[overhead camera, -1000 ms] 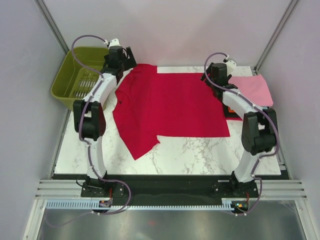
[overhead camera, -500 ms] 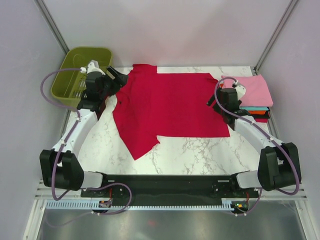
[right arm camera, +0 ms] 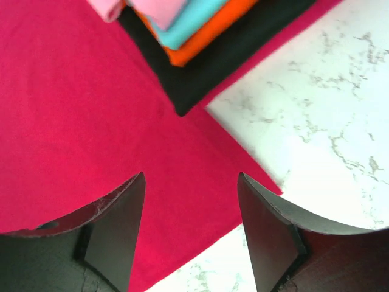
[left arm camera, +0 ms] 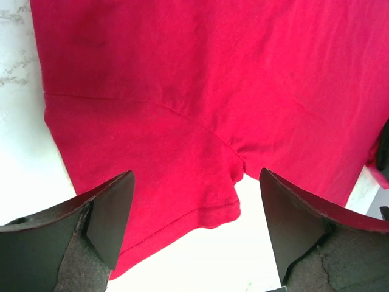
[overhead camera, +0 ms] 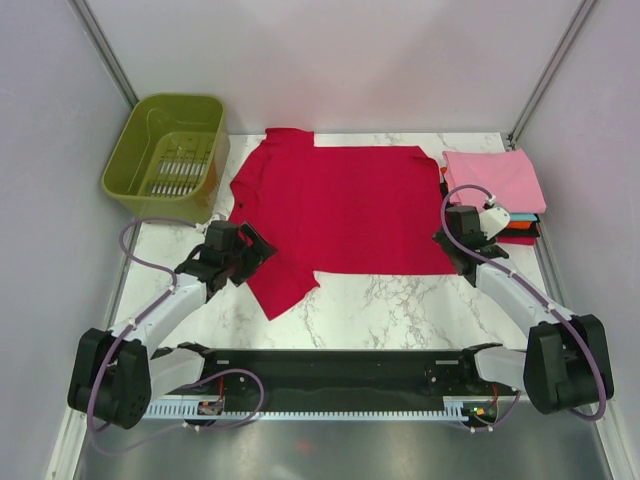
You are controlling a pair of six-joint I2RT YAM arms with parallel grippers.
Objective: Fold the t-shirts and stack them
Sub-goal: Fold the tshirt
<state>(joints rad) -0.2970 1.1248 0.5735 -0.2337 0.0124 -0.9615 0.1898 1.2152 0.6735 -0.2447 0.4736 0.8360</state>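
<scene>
From above, the crimson t-shirt (overhead camera: 340,210) lies spread flat in the middle of the desk (overhead camera: 400,300). Its long axis runs across from left to right, collar end toward the left, straight hem toward the right; one sleeve points to the far edge, the other slants toward the near edge. The cloth looks smooth, with hardly a wrinkle. The left arm (overhead camera: 160,310) lies low along the near left side, and the left jaws sit just beside the near sleeve; the right arm (overhead camera: 515,290) comes in from the right, and the right jaws sit at the near right corner of the hem. At the far right stands a stack (overhead camera: 520,228) of folded shirts with the pink t-shirt (overhead camera: 495,178) on top; an olive basket (overhead camera: 130,165) sits off the far left corner.

From the left wrist, the left jaws stand wide apart and hold nothing; the dark fingers (left arm camera: 109,213) frame the near sleeve, whose stitched cuff and armpit crease show plainly, with white desk on either side.

From the right wrist, the right jaws are also spread wide and empty, above the hem corner, which comes to a point on the marble. Beyond it the stack shows its layers: pink, the teal t-shirt (right arm camera: 194,19), the orange t-shirt (right arm camera: 213,35), the black t-shirt (right arm camera: 243,55). The black corner overlaps the crimson cloth here; whether it rests on it I cannot tell.
</scene>
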